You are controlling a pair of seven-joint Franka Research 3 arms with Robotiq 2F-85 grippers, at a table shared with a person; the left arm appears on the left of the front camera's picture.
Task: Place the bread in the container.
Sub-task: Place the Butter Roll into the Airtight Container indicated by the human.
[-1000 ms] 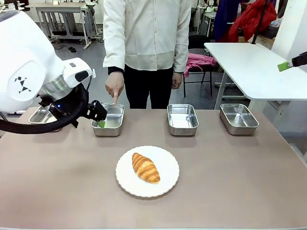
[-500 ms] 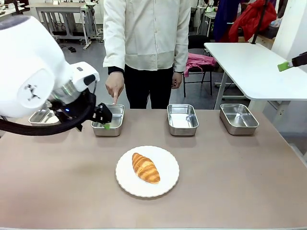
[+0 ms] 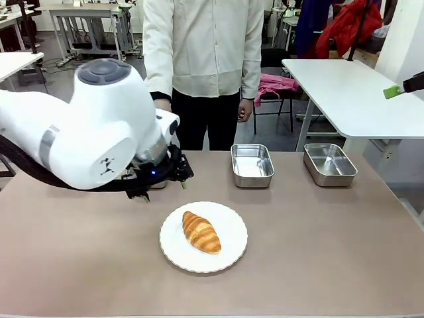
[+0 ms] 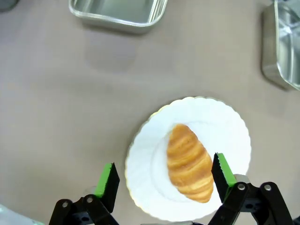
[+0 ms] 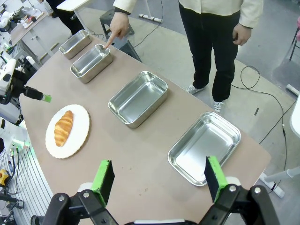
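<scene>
The bread, a golden-brown croissant (image 3: pixel 201 232), lies on a round white plate (image 3: pixel 228 218) near the table's front middle. In the left wrist view the croissant (image 4: pixel 189 161) sits between and below my left gripper (image 4: pixel 165 177), whose green pads (image 4: pixel 107 180) stand wide apart; it is open and holds nothing. From the front, that gripper (image 3: pixel 179 175) hangs just behind the plate's left rim. A person's finger (image 5: pixel 109 44) points at the container (image 5: pixel 91 63), the second steel pan from one end. My right gripper (image 5: pixel 158 177) is open, high above the table.
Three more steel pans stand in the back row (image 5: pixel 75 43) (image 5: pixel 138 98) (image 5: pixel 205 147). From the front, two pans (image 3: pixel 252 164) (image 3: pixel 329 163) are visible and my left arm (image 3: pixel 99 132) covers the others. The person (image 3: pixel 202 59) stands at the far edge.
My left arm has swung right, from over the pointed-at pan toward the plate. It now hides that pan and the pointing hand in the front view. The croissant has not moved.
</scene>
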